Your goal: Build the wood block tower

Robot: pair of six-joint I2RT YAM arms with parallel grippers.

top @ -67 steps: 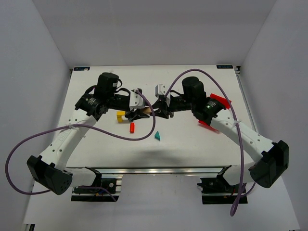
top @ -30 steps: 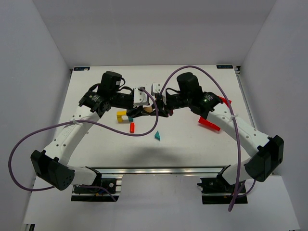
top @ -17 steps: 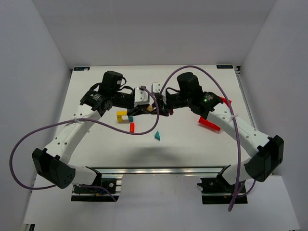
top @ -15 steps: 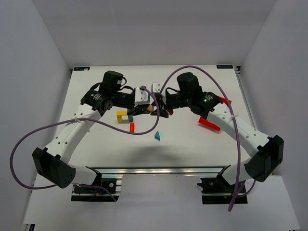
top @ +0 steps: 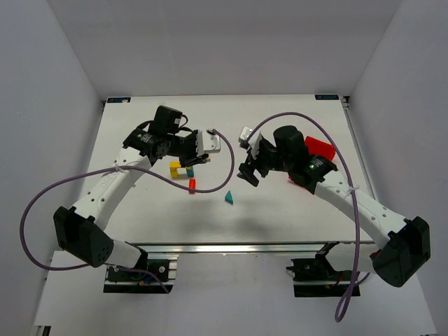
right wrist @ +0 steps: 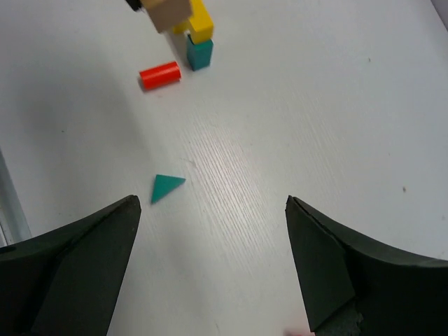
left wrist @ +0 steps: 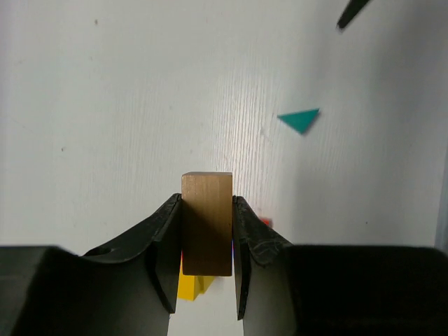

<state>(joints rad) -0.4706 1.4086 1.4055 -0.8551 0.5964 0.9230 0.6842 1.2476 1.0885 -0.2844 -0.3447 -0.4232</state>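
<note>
My left gripper (left wrist: pixel 206 203) is shut on a plain tan block (left wrist: pixel 207 217), held above the table. Directly under it lies the yellow arch (left wrist: pixel 190 287), with a sliver of the red block (left wrist: pixel 266 222) beside it. From above, the left gripper (top: pixel 198 160) hangs over the yellow arch (top: pixel 176 168) and teal cube (top: pixel 189 171); the red block (top: pixel 191 184) lies just in front. The teal triangle (top: pixel 228 198) lies alone toward the near side. My right gripper (top: pixel 246 175) stands wide open and empty, right of the blocks; the right wrist view has the teal triangle (right wrist: pixel 166 186) ahead of the gripper (right wrist: pixel 211 203).
A red plastic bin (top: pixel 320 148) sits at the right, partly behind the right arm. A purple cable (top: pixel 210 190) droops across the table near the blocks. The right gripper's fingertip (left wrist: pixel 353 10) pokes into the left wrist view's top corner.
The two grippers had met at the table's middle over the tan block. The right one opened and drew back right; the left one closed on the block and carried it left over the yellow arch.
</note>
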